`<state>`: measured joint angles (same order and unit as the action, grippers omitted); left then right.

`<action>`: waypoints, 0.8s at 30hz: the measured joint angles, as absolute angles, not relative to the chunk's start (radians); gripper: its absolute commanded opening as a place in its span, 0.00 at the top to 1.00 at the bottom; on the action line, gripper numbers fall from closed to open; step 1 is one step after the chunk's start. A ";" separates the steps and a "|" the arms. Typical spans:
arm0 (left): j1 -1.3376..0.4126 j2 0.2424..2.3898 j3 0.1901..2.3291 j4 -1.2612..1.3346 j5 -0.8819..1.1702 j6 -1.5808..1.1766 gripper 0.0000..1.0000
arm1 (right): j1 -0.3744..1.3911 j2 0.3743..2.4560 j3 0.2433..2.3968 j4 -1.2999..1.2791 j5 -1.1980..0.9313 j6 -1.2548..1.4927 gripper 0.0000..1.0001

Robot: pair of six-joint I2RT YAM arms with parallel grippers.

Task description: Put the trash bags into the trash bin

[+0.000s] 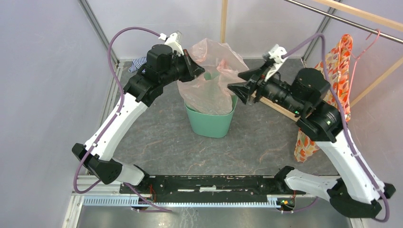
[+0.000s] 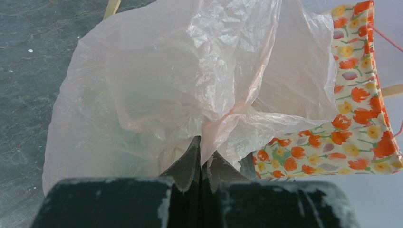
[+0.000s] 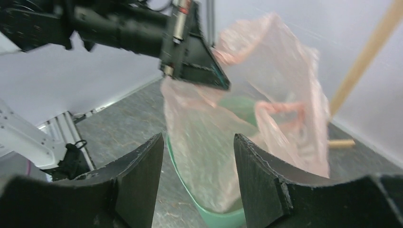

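The pale pink, crinkly trash bag stands puffed up, its lower part inside the mint-green trash bin at the table's middle. My left gripper is shut on a gathered fold at the bag's upper left edge; in the left wrist view the film runs up from between the closed tips. Just right of the bag my right gripper is open. In the right wrist view nothing lies between its fingers; the bag and the bin's rim lie beyond them.
An orange floral garment hangs on a pink hanger from a rail at the right, close behind the right arm. A wooden bar lies under the right wrist. A striped cloth lies at the back left. A wooden post stands behind the bag.
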<state>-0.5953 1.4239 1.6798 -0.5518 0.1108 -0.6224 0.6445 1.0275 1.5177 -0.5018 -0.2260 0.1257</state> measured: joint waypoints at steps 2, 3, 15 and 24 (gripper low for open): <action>-0.595 1.424 1.680 -0.552 0.112 -0.622 0.98 | 0.699 1.077 1.569 -0.499 -0.204 0.109 0.37; -0.595 1.424 1.680 -0.551 0.113 -0.622 0.98 | 0.727 1.116 1.607 -0.503 -0.185 0.096 0.37; -0.595 1.424 1.680 -0.553 0.107 -0.622 0.98 | 0.801 1.471 1.848 -0.625 0.184 -0.101 0.34; -0.595 1.424 1.680 -0.553 0.106 -0.622 0.98 | 0.801 1.491 1.850 -0.638 0.301 -0.174 0.29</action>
<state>-0.5953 1.4239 1.6798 -0.5533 0.1059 -0.6220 0.8013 1.4906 1.8503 -0.6376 0.3008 -0.1741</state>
